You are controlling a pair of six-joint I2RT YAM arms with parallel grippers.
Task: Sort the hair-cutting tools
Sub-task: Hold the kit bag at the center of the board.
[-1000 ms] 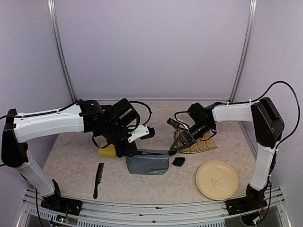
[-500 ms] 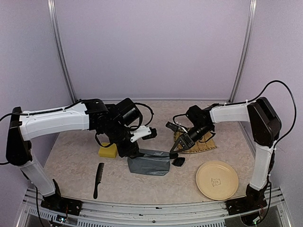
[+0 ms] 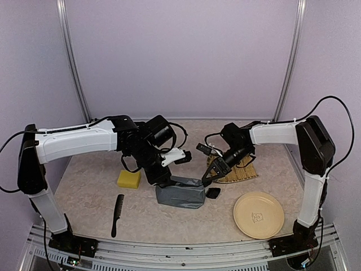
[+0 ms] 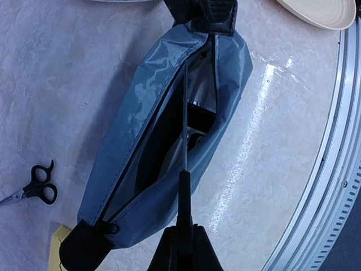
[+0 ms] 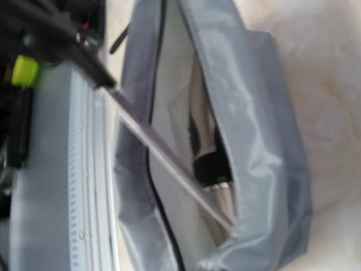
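Note:
The grey-blue zip pouch (image 3: 181, 195) lies open at the table's middle. My left gripper (image 3: 164, 176) is shut on the black handle of a pair of scissors (image 4: 184, 192), whose silver blade (image 5: 163, 161) points into the pouch's mouth (image 4: 141, 107). The black-and-silver clipper (image 4: 196, 116) lies inside the pouch and also shows in the right wrist view (image 5: 210, 166). My right gripper (image 3: 207, 178) is partly open at the pouch's right end and holds it open. A second pair of scissors (image 4: 34, 189) lies on the table. The black comb (image 3: 117, 214) lies front left. The clipper guard (image 3: 213, 193) lies right of the pouch.
The yellow sponge (image 3: 128, 178) sits left of the pouch. A cream plate (image 3: 258, 214) lies front right. A bamboo mat (image 3: 237, 172) lies behind the right gripper. The table's metal front rail (image 4: 338, 141) runs close by.
My left arm has moved right and down to the pouch with the scissors. The pouch has shifted a little to the right. The right gripper has stayed at the pouch's right end.

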